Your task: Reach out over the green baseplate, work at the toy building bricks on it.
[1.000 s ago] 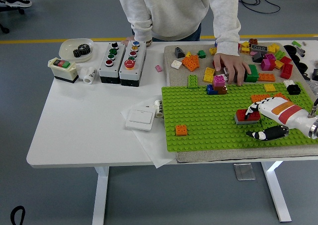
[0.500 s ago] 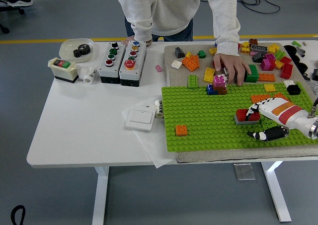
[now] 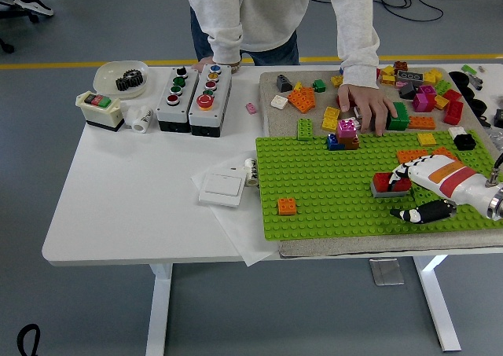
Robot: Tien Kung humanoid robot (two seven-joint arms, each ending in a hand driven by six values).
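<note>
The light is bright and even. Shadows under the table [image 3: 118,214] are soft. The picture is sharp, without glare.

Green baseplate [image 3: 330,191] flat. On it: orange brick [image 3: 287,207] near-left; red-on-grey brick [image 3: 391,184] right; magenta-blue-brown stack [image 3: 345,134] at far edge.

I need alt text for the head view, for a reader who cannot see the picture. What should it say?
The robot's right hand is just above the green baseplate, its fingers at a red brick on a grey brick. A person at the table's far side lays a hand among loose coloured bricks on a beige mat. Switch boxes stand on the white table.
</note>
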